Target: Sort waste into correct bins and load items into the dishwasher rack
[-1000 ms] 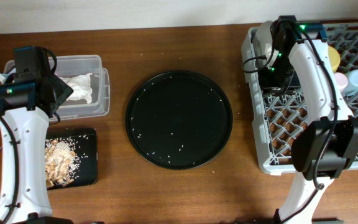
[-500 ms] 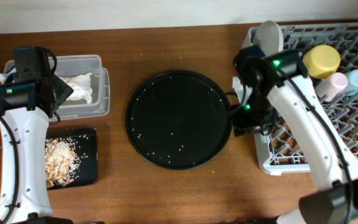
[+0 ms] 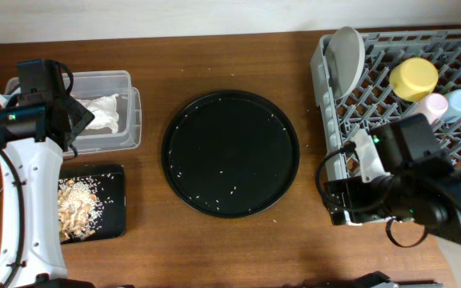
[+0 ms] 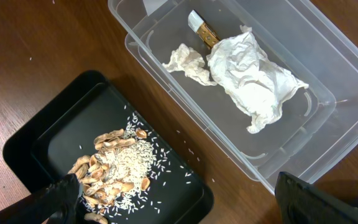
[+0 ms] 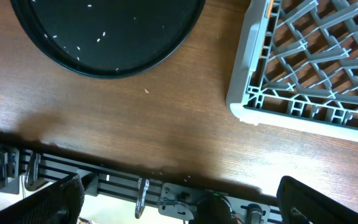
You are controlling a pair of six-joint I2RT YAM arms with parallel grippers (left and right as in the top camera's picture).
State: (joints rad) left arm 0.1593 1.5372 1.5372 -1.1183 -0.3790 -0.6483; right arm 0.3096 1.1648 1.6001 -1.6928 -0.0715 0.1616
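We judge the job nearly finished. The crumpled white paper napkins (image 4: 247,74) lie in the clear plastic rectangular tub (image 4: 316,56), and the beige-brown crumbly food scraps (image 4: 114,165) in the shallow black rectangular tray (image 4: 48,143). In the large square grey plastic dishwasher rack (image 3: 374,100) stand the pale grey round plate (image 3: 347,54), yellow bowl (image 3: 413,78), small pink cup (image 3: 433,104) and light-blue bowl (image 3: 460,100). A wooden stick with a white tip lies beside the napkins in the tub. Only stray grains dot the big round black tray (image 3: 230,152) on the worktop (image 3: 214,64). The left fingers (image 4: 61,199) and right fingers (image 5: 58,196) are spread apart, empty. We can read no writing.
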